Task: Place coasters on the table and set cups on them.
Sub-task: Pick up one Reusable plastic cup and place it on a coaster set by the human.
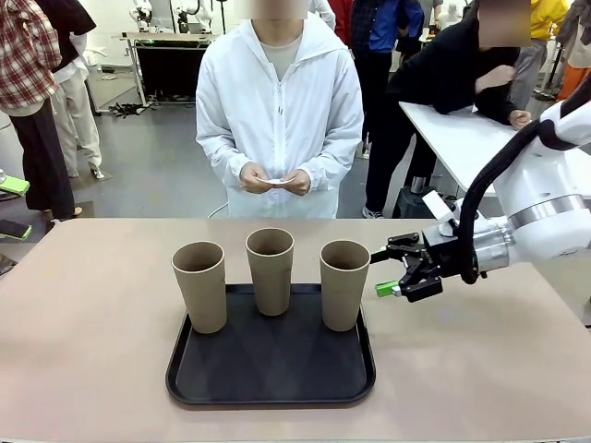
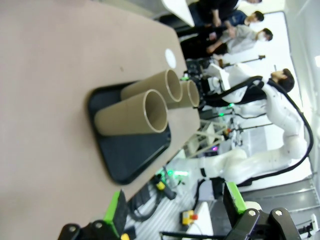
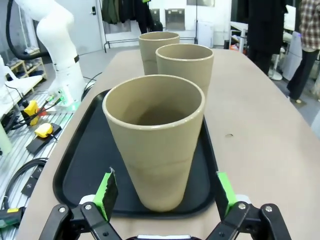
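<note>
Three tall tan cups stand upright on a black tray (image 1: 268, 388): left cup (image 1: 199, 286), middle cup (image 1: 270, 270), right cup (image 1: 343, 284). My right gripper (image 1: 395, 271) hovers open just right of the right cup. In the right wrist view that cup (image 3: 155, 145) stands between the green pads (image 3: 106, 189), and neither pad touches it. My left gripper (image 2: 175, 207) is open and holds nothing, well away from the cups (image 2: 132, 114). Across the beige table (image 1: 83, 323), a person holds white coasters (image 1: 275, 181) in both hands.
The tray sits near the table's front edge, with bare tabletop to its left, right and behind. A small white round spot (image 2: 170, 58) lies on the table beyond the tray; what it is I cannot tell. A white-topped table (image 1: 452, 129) stands at back right.
</note>
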Controlling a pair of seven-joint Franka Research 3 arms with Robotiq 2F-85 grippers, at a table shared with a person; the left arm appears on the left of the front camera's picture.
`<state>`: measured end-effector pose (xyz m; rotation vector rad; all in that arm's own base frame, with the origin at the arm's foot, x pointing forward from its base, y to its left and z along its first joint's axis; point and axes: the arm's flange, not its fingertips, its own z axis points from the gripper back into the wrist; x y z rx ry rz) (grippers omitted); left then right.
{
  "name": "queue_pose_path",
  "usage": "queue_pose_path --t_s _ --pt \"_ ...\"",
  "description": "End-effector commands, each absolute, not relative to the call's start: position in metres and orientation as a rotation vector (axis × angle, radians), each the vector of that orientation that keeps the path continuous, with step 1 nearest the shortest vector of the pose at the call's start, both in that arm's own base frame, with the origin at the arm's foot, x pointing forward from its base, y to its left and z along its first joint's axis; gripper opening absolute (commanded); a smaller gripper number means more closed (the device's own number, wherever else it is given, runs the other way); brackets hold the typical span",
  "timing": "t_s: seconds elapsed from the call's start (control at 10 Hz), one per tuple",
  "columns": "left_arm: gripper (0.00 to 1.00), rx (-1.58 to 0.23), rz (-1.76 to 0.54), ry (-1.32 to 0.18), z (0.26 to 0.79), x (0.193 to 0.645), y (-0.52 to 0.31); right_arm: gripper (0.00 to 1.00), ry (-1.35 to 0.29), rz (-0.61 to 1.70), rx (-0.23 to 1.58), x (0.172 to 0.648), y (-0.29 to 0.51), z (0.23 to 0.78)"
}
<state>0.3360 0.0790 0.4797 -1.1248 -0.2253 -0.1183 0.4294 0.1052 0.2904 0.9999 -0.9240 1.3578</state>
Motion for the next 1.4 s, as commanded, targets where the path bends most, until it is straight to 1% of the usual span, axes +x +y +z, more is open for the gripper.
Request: queue_pose_path --t_s 0.0,0.6,1.3 --pt "1.00 -1.133 -0.121 -0.233 0.480 0.336 0.077 1.00 -0.927 1.369 1.012 0.438 0.119 0.277" --pt "1.00 -1.133 -0.121 -0.233 0.480 0.336 0.077 1.00 -0.915 1.390 1.035 0.441 0.133 0.267" --pt "1.00 -1.133 -0.121 -0.233 0.480 0.336 0.077 1.00 -0.892 1.426 1.110 0.445 0.164 0.253"
